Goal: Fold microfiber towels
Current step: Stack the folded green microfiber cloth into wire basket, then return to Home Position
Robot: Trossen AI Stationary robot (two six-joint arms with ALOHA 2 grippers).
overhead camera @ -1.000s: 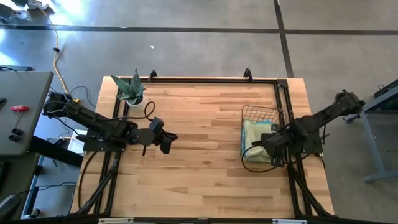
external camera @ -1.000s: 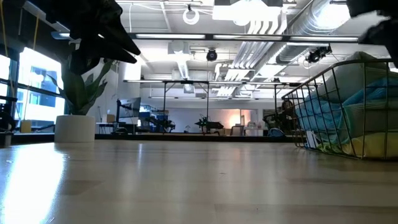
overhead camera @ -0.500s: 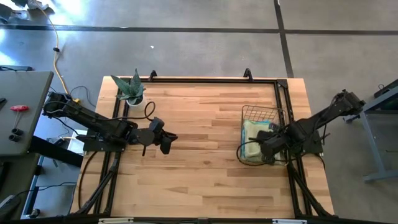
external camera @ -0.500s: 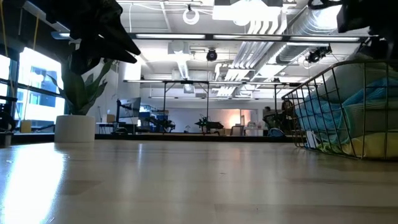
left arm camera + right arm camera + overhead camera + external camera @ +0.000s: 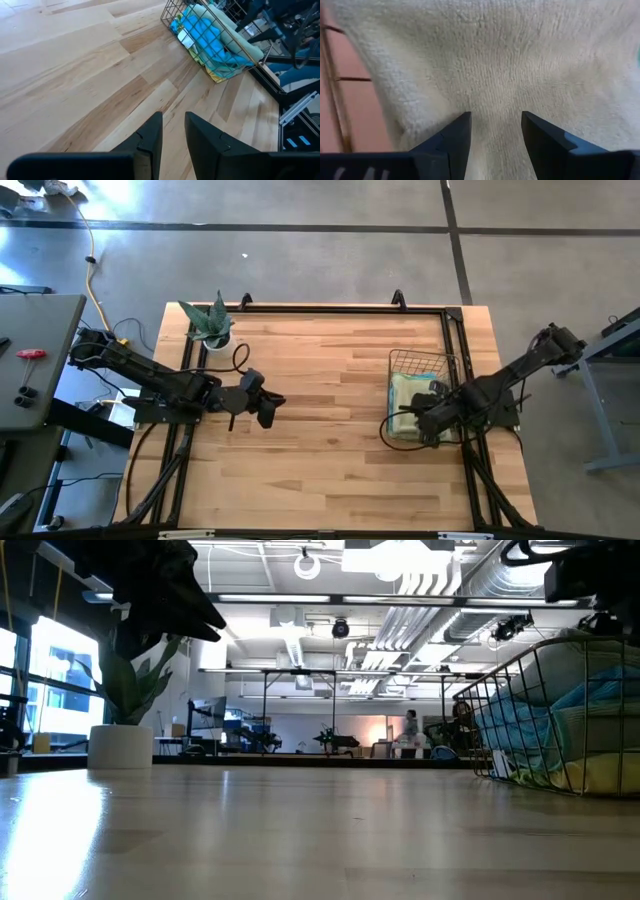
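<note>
the towels (image 5: pixel 408 402) lie piled in a wire basket (image 5: pixel 420 360) near the right edge of the wooden worktop (image 5: pixel 320 440). in the low view the pile (image 5: pixel 590 725) shows through the basket's wires (image 5: pixel 520 690), with blue cloth above and a yellow one at the bottom. from the left wrist view the same pile (image 5: pixel 207 37) is bright blue with a pale green cloth along the far side and a bit of yellow underneath.

the right gripper (image 5: pixel 418 418) is down in the basket, over the pale green towel on top. in the right wrist view its two fingers (image 5: pixel 455 135) stand apart, with the fuzzy pale towel (image 5: pixel 490 65) filling the space just ahead of them; the tips look pressed to the cloth or nearly so, but nothing is pinched between them.

the left gripper (image 5: pixel 268 408) hangs above bare worktop on the left half, well apart from the basket. its fingers (image 5: pixel 150 140) are parted by a narrow gap and hold nothing.

a potted plant (image 5: pixel 210 325) stands near the far left corner of the worktop.
</note>
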